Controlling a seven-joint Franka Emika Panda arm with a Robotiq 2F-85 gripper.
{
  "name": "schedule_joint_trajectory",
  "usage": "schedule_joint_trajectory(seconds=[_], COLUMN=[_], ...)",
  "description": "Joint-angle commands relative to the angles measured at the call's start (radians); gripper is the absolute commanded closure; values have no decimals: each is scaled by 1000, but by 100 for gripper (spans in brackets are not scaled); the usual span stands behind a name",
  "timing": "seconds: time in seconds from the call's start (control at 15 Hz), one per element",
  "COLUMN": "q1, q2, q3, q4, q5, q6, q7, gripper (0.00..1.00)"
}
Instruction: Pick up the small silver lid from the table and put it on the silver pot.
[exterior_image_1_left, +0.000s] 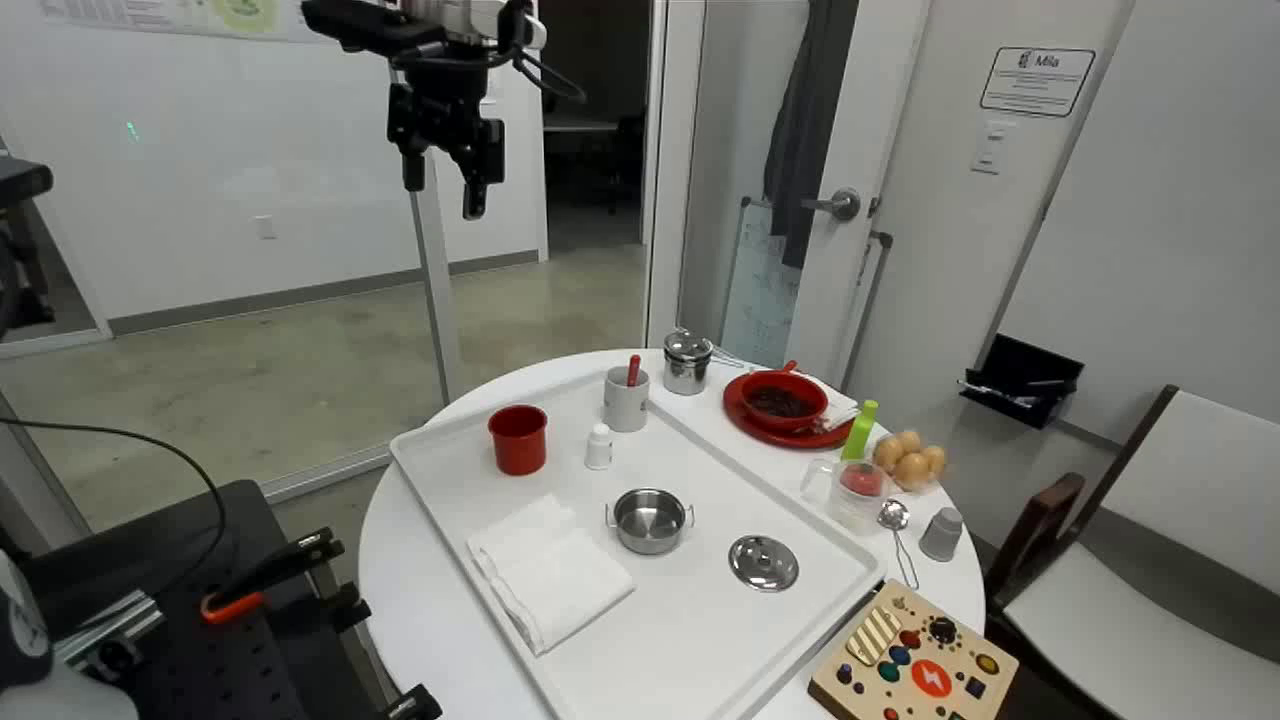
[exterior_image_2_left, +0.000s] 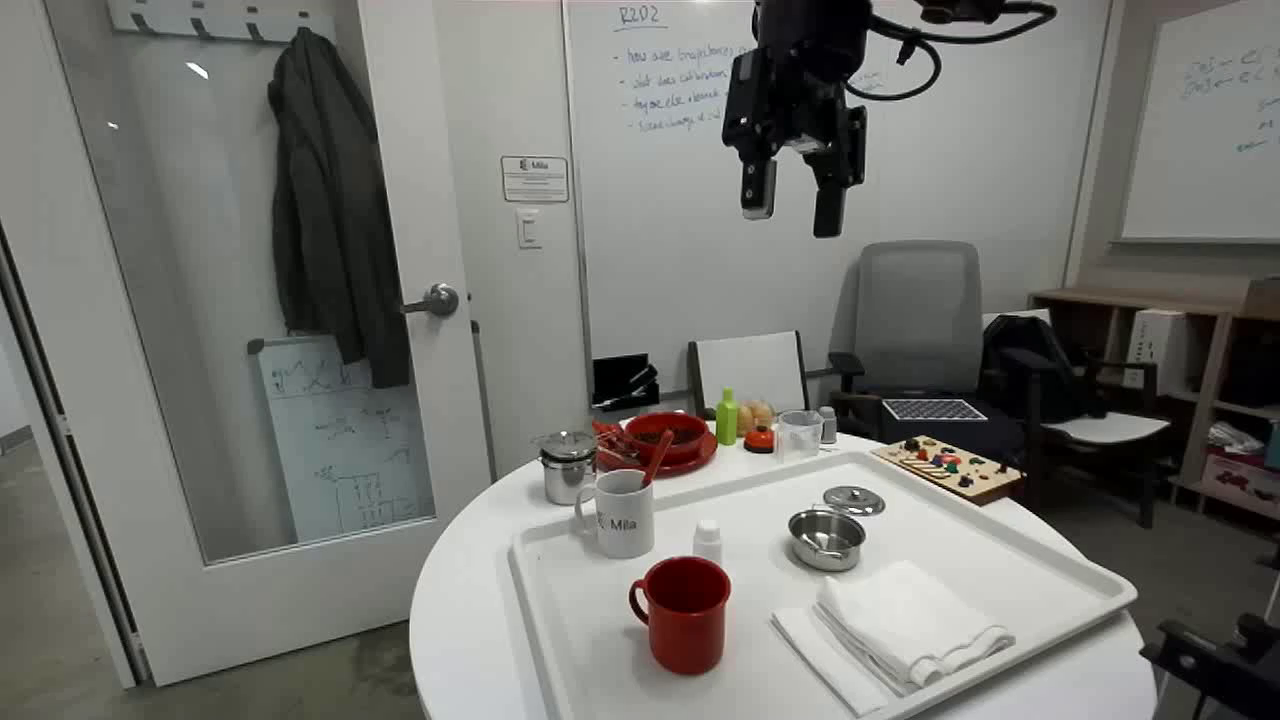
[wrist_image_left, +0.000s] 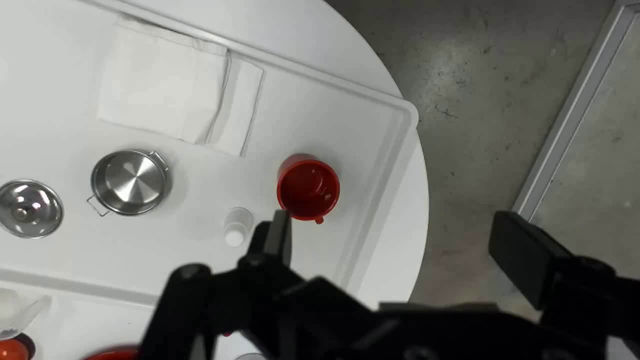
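Note:
The small silver lid (exterior_image_1_left: 763, 563) lies flat on the white tray, its knob facing up. It also shows in an exterior view (exterior_image_2_left: 854, 500) and at the left edge of the wrist view (wrist_image_left: 30, 208). The silver pot (exterior_image_1_left: 650, 522) stands uncovered beside the lid, a short gap apart. Its hollow shows empty in the wrist view (wrist_image_left: 130, 183), and it also shows in an exterior view (exterior_image_2_left: 826, 540). My gripper (exterior_image_1_left: 444, 198) is open and empty, high above the table and away from both. Its fingers are spread wide in the wrist view (wrist_image_left: 392, 220) and in an exterior view (exterior_image_2_left: 793, 222).
On the tray (exterior_image_1_left: 850, 570) are a red cup (exterior_image_1_left: 519, 440), a white bottle (exterior_image_1_left: 599, 447), a mug (exterior_image_1_left: 626, 402) and a folded cloth (exterior_image_1_left: 550, 575). Beyond the rim stand a lidded metal vessel (exterior_image_1_left: 686, 368), a red bowl (exterior_image_1_left: 783, 400), a clear cup (exterior_image_1_left: 850, 500) and a button board (exterior_image_1_left: 915, 655).

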Motion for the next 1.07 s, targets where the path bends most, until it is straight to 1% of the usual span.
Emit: schedule_joint_trajectory(seconds=[0.0,0.4,0.53,0.8,1.0], q1=[-7,-7,-15,-53,-94], q2=[0,0,30,144,267], q3=[7,7,-1,-28,-58], q4=[2,2,23,80,142], q5=[1,1,-4,-13,-32], q6=[-2,-2,-9,11,49], q7=[-1,-1,-11,-28,-25], gripper=[0,0,0,0,0])
